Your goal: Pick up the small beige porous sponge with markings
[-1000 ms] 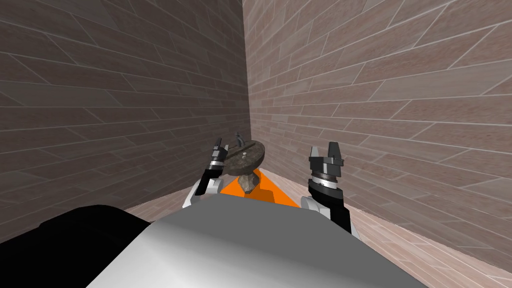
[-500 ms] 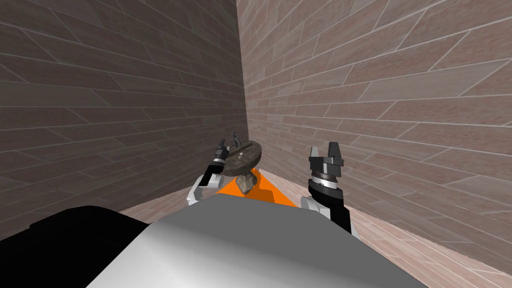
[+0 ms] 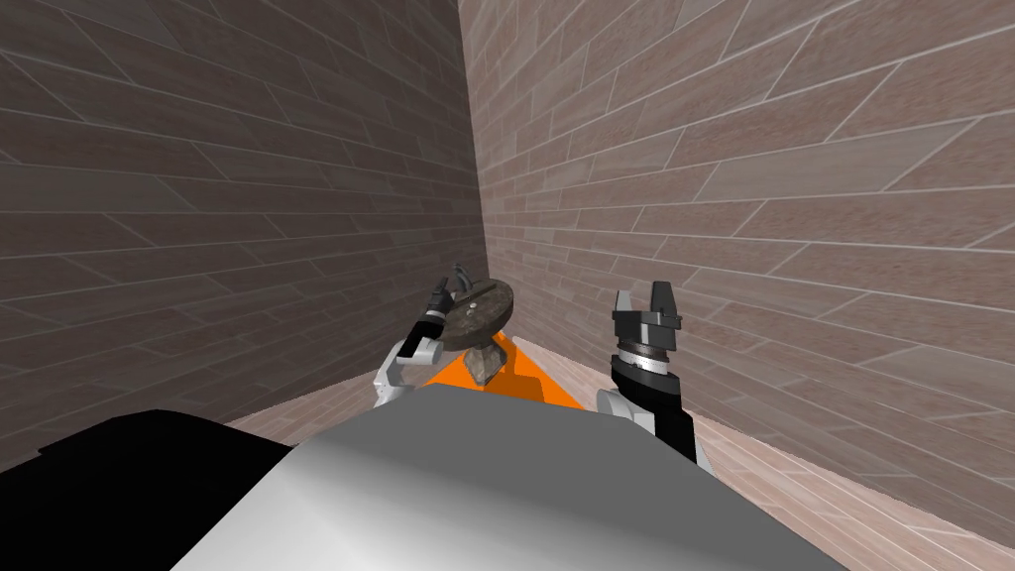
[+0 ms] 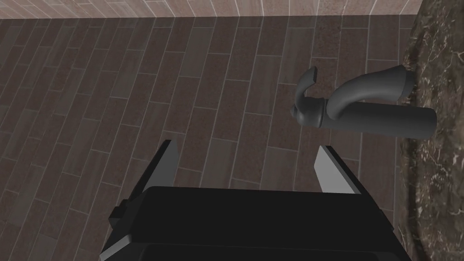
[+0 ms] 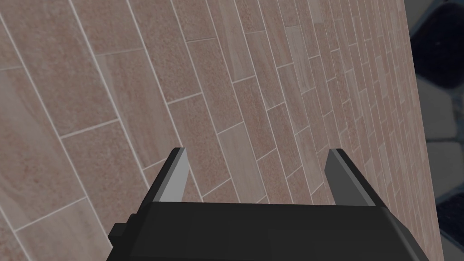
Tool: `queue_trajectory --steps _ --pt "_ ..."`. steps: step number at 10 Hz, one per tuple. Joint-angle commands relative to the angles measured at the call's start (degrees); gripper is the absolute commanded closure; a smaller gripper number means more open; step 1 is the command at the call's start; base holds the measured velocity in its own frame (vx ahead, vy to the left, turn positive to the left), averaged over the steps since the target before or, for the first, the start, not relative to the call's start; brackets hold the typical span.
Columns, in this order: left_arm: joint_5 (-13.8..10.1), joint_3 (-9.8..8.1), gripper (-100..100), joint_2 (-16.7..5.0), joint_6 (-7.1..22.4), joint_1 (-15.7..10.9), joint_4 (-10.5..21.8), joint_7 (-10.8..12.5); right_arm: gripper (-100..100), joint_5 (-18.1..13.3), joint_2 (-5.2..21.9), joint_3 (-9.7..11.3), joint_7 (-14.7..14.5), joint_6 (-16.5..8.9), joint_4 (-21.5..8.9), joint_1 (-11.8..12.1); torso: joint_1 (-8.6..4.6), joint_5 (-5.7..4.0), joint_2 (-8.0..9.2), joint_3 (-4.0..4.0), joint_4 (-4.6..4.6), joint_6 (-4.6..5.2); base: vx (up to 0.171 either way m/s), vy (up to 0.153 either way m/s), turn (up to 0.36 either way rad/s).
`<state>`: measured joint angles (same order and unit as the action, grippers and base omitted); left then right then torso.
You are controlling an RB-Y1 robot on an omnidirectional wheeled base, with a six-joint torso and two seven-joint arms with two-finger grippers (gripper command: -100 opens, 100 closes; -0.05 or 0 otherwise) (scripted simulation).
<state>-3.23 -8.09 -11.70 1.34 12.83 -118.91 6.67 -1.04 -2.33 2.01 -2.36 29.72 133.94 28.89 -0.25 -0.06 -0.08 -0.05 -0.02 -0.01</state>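
Note:
A round dark stone basin (image 3: 477, 312) on a stone pedestal (image 3: 486, 365) stands in the corner of two tiled walls. A small pale speck (image 3: 477, 308) lies on its top; I cannot tell what it is. My left gripper (image 3: 439, 288) is at the basin's left rim, beside a grey faucet (image 3: 459, 273). In the left wrist view the gripper (image 4: 247, 167) is open with nothing between its fingers, and the faucet (image 4: 362, 106) juts from the mottled stone rim (image 4: 430, 158) just beyond one finger. My right gripper (image 3: 644, 297) is raised to the right, open (image 5: 256, 174) and facing the wall.
The tiled walls meet close behind the basin. An orange patch (image 3: 520, 382) covers the floor under the pedestal. A black area (image 3: 129, 476) lies at the lower left. Pale plank floor (image 3: 843, 496) runs along the right wall.
My head view has rolled and shifted a little. My left gripper has edged closer to the basin's rim and the faucet. The right arm has not moved.

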Motion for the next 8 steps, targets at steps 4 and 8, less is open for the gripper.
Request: queue_trajectory --steps 4,8 --pt "-1.2 -1.24 -100 -1.7 6.7 -4.0 4.0 -0.3 0 0.0 0.0 0.0 0.0 0.0 0.0 0.0 -0.01 0.00 0.00 0.00 0.00 0.01 0.018 -0.072 -0.015" --pt "-2.6 -2.52 -100 -3.6 12.9 -7.7 7.9 -0.3 0 0.0 0.0 0.0 0.0 0.0 0.0 0.0 -0.01 0.00 -0.03 -0.02 -0.01 0.00 0.025 -0.068 -0.008"
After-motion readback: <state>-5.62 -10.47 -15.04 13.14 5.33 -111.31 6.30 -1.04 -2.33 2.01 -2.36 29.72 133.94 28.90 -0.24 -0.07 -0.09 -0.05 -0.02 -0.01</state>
